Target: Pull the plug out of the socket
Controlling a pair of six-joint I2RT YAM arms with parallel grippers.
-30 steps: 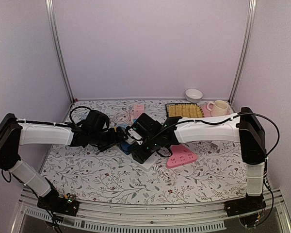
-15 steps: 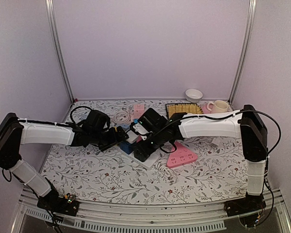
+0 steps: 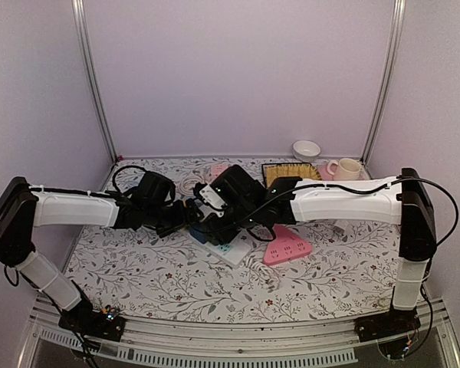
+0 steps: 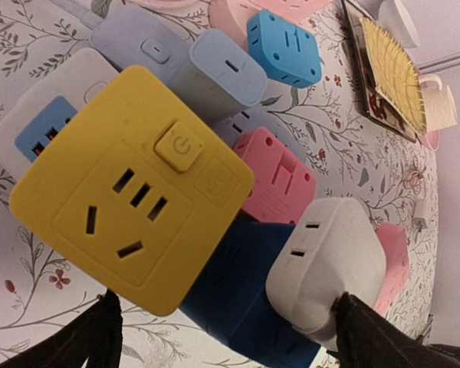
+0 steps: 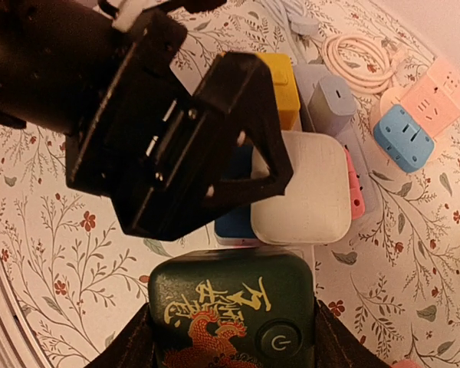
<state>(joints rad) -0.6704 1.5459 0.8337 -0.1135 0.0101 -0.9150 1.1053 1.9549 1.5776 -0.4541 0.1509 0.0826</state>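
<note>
Left gripper (image 4: 230, 337) is spread to its widest and grips nothing. Its fingers flank the yellow socket cube (image 4: 134, 188) and white adapter (image 4: 326, 264), evidently to steady the power strip (image 3: 234, 251). Right gripper (image 5: 231, 349) is half closed on the dark green plug (image 5: 230, 303) beside the white adapter; whether its pins are clear cannot be told. Markings: power symbols on the yellow and green buttons; red dragon and gold brush characters, illegible.

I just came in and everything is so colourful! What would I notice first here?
Probably the pile of bright socket cubes in the middle of the flowery table, with a big yellow cube near a white plug. The left gripper gapes wide open at it, while the right gripper clamps a dark green block with a red dragon.
</note>
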